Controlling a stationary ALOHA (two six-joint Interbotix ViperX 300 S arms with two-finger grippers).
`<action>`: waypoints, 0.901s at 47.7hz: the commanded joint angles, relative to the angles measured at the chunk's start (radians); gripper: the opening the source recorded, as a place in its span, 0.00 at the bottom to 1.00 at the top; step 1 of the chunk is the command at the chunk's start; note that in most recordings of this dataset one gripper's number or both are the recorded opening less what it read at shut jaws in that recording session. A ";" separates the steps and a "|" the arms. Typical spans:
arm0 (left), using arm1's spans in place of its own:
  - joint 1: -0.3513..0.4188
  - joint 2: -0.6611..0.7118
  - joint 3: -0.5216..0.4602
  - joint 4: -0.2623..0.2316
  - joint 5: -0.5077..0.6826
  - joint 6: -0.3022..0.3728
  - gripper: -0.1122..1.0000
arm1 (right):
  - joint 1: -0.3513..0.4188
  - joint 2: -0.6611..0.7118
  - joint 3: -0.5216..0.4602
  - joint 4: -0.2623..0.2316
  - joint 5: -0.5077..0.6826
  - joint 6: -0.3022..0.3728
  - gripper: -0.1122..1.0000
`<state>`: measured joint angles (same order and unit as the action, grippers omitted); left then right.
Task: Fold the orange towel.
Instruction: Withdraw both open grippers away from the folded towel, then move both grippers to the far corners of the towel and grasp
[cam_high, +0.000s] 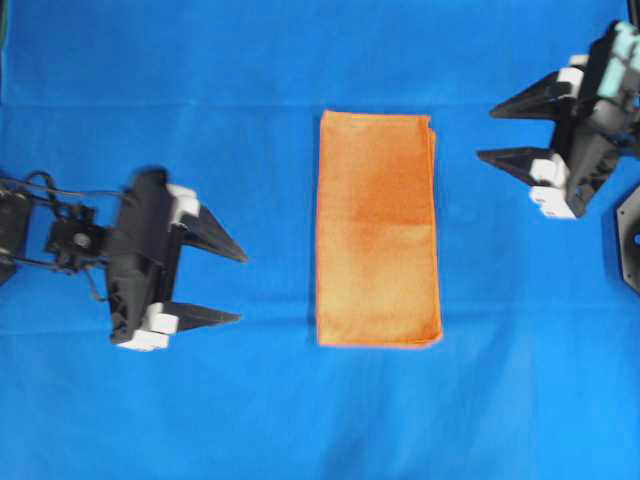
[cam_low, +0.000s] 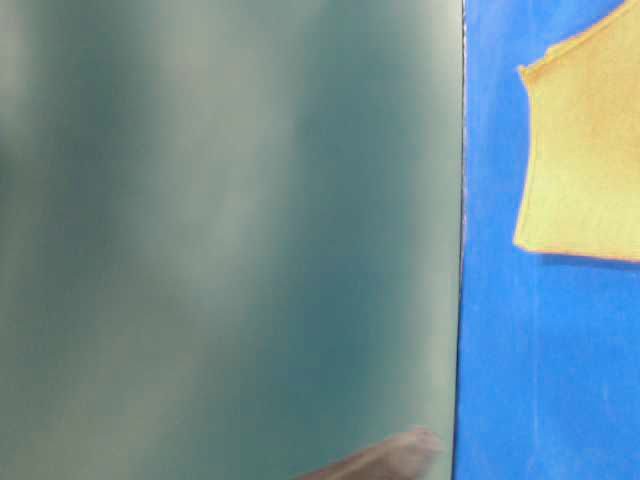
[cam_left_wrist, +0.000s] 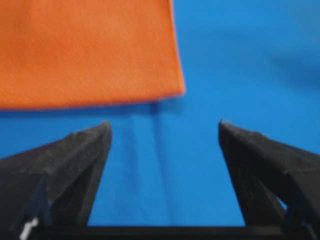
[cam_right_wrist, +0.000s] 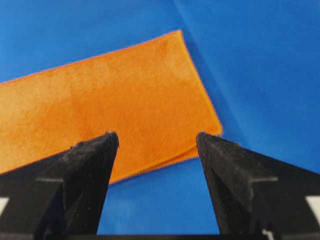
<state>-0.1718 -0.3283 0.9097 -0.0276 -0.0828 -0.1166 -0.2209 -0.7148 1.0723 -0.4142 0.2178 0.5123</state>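
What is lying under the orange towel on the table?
The orange towel lies flat as a tall rectangle on the blue table cloth, which shows all around it. Layered edges show along its right side. Anything between the layers or beneath is covered.

orange towel (cam_high: 377, 228), folded rectangle, flat, mid-table

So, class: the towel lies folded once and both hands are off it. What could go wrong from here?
1. The towel shows layered edges along its right side; a hand could pinch only the top layer and undo the fold.
2. The left hand and right hand, both open, sit at opposite ends; uneven grasps could skew the next fold.
3. Fingers might snag the blue cloth.
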 joint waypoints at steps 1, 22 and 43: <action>0.038 -0.060 0.037 -0.002 -0.100 0.005 0.83 | 0.003 -0.026 0.012 0.015 -0.009 0.002 0.69; 0.124 -0.075 0.084 -0.002 -0.183 0.012 0.83 | 0.003 -0.028 0.041 0.021 -0.069 -0.002 0.69; 0.233 0.040 -0.026 0.000 -0.184 0.020 0.83 | -0.072 0.035 0.012 0.021 -0.138 -0.002 0.69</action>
<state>0.0184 -0.3145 0.9403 -0.0276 -0.2623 -0.1012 -0.2638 -0.7072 1.1183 -0.3927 0.1058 0.5123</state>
